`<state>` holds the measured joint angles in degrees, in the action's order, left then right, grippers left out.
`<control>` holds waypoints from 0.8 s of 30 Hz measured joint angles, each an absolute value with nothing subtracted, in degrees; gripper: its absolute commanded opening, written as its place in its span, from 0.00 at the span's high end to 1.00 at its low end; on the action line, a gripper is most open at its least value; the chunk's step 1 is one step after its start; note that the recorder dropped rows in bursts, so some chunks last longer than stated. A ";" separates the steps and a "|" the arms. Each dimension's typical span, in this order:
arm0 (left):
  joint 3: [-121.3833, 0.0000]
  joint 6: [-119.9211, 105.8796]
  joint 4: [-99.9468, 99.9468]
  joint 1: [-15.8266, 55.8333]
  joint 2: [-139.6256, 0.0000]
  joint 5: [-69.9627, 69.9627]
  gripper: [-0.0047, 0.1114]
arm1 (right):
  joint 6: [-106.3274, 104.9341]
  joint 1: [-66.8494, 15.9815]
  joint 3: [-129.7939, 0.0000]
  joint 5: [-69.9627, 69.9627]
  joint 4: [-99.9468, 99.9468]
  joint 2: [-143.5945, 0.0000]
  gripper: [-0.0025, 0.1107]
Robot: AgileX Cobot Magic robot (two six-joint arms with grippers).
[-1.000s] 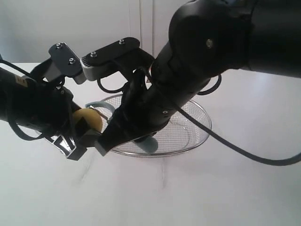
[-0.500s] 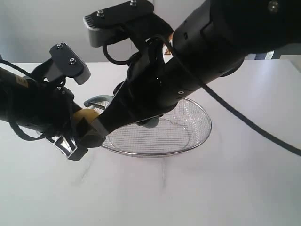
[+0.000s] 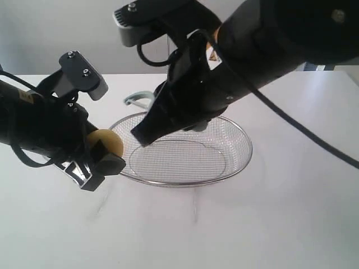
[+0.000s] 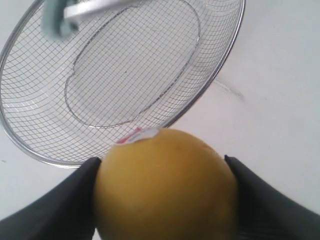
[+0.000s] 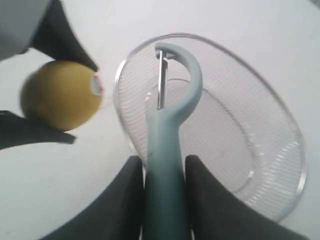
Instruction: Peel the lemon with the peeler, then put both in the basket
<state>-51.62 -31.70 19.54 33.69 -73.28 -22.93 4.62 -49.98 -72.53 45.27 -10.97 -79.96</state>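
Observation:
My left gripper [image 3: 98,151] is shut on the yellow-orange lemon [image 3: 105,143], held just left of the wire-mesh basket [image 3: 238,162] above the white table. In the left wrist view the lemon [image 4: 162,185] fills the space between both black fingers, a sticker on its top, with the basket [image 4: 220,75] beyond it. My right gripper [image 5: 163,172] is shut on the pale teal peeler [image 5: 167,150], whose looped head and blade hang over the basket rim [image 5: 297,165]; the lemon [image 5: 60,95] sits apart from it. In the exterior view the peeler head [image 3: 136,99] shows above the basket's far left rim.
The white table [image 3: 269,224] spreads around the basket. My bulky right arm [image 3: 235,61] hangs over the basket's back half. A pale wall stands behind the table.
My right gripper has risen and pulled back from the lemon, carrying the peeler up over the basket's far rim. The left gripper and lemon have stayed put.

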 measured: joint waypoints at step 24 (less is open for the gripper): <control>-51.62 -31.70 19.54 33.69 -73.28 -23.13 0.96 | 15.44 -37.64 -72.53 31.37 -22.56 -85.95 0.98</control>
<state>-51.62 -31.70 19.54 33.69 -73.28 -23.13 15.44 -37.64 -72.53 31.37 -22.56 -85.95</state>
